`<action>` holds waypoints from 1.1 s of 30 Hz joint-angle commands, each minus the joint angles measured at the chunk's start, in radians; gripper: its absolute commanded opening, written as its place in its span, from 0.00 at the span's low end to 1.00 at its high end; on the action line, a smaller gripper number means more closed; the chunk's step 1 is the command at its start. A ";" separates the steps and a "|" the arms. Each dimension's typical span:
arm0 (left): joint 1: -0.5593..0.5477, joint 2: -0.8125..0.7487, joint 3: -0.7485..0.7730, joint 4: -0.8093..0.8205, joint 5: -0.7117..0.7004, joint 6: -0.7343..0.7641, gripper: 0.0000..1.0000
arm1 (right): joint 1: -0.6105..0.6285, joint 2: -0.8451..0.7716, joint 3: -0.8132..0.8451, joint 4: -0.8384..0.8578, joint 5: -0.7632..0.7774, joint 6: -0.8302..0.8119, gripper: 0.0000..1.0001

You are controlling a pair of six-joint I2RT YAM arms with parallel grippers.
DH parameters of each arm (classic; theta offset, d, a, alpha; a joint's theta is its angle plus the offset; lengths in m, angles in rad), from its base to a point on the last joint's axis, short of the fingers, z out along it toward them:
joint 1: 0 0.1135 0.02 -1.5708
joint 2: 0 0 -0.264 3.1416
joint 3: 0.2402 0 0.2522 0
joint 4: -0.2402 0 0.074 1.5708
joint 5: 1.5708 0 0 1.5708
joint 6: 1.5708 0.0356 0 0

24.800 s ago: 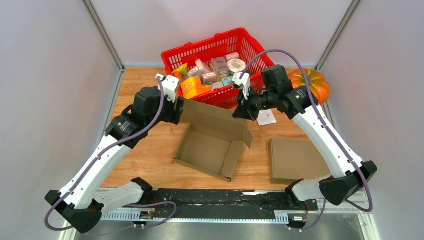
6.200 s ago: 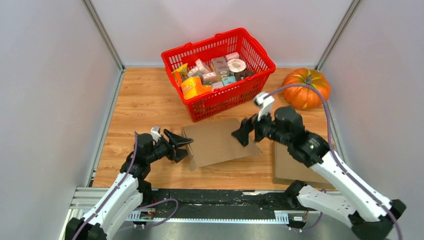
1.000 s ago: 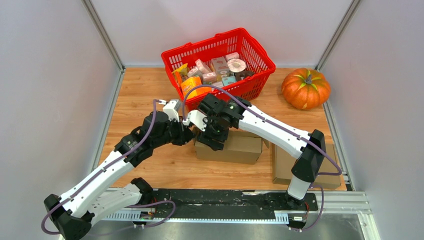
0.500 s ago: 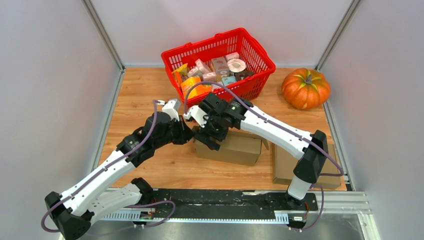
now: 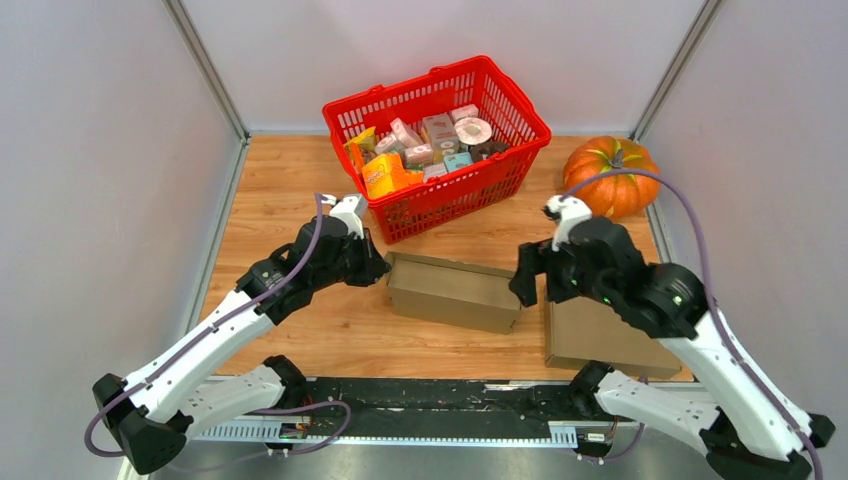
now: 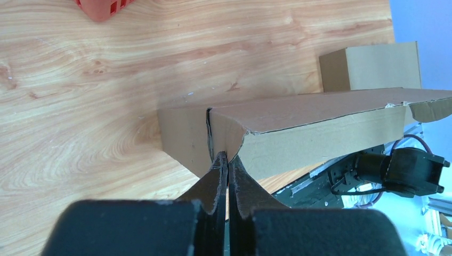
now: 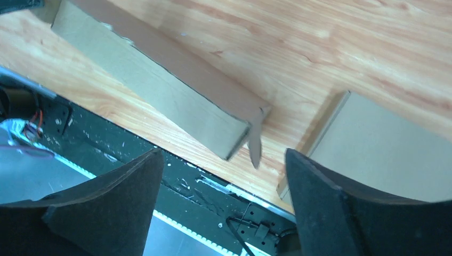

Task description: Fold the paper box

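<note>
Sharing one table (image 5: 290,190): two cardboard boxes (image 5: 452,290) (image 5: 605,338), one basket (image 5: 460,195), one pumpkin (image 5: 620,198).

The paper box (image 5: 452,291) is made of matt brown cardboard, with cut edges left rough. The worktop (image 5: 285,200) is finished in smooth, glossy wood grain. The basket (image 5: 450,198) is moulded in glossy red plastic. The pumpkin (image 5: 625,195) is covered by a shiny orange skin.

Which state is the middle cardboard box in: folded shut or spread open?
Folded shut. The cardboard box shows a closed top and sides; only a small flap at one end sticks out.
</note>
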 commanded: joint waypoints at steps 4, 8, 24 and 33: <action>-0.004 0.027 0.045 -0.094 0.019 0.023 0.00 | -0.025 -0.067 -0.119 -0.024 0.151 0.065 0.60; -0.006 0.017 0.048 -0.094 0.014 0.020 0.00 | -0.041 -0.061 -0.162 0.037 0.106 0.049 0.33; -0.006 0.013 0.047 -0.083 0.034 0.006 0.00 | -0.063 0.003 -0.147 0.072 -0.023 0.247 0.00; -0.007 0.010 0.036 -0.083 0.040 -0.003 0.00 | -0.061 0.000 -0.212 0.094 0.049 0.348 0.00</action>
